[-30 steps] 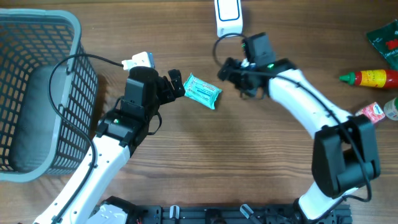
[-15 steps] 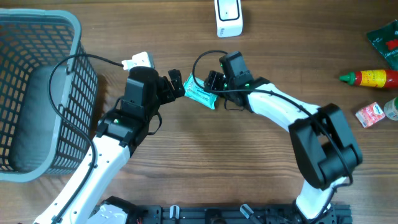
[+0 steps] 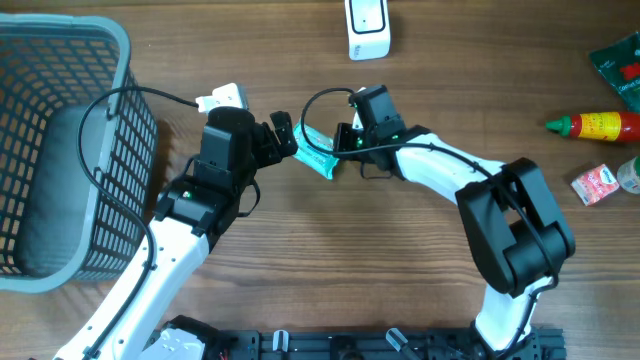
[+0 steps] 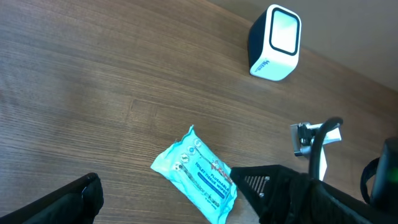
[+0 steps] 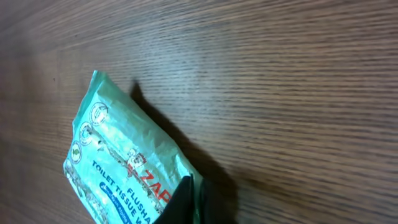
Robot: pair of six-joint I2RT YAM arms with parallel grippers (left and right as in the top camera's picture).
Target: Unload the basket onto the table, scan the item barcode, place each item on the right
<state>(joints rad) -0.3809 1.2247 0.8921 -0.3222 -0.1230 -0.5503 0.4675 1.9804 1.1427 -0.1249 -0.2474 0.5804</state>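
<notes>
Pinching the right end of the teal toilet tissue wipes pack (image 3: 316, 151), centre of the overhead frame, with the right gripper (image 3: 338, 146) clamped shut on the film; light, soft, crinkly, likely to sag, best gripped at that sealed edge; reaching in low from lower right, opposite the wide-open, empty left gripper (image 3: 283, 134)

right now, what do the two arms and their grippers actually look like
The left arm and right arm are white tubular links joined by bulky black joint housings. The left gripper and right gripper are all black, each with two flat fingers. A thin black cable loops off the right wrist, and a second one arcs off the left.
</notes>
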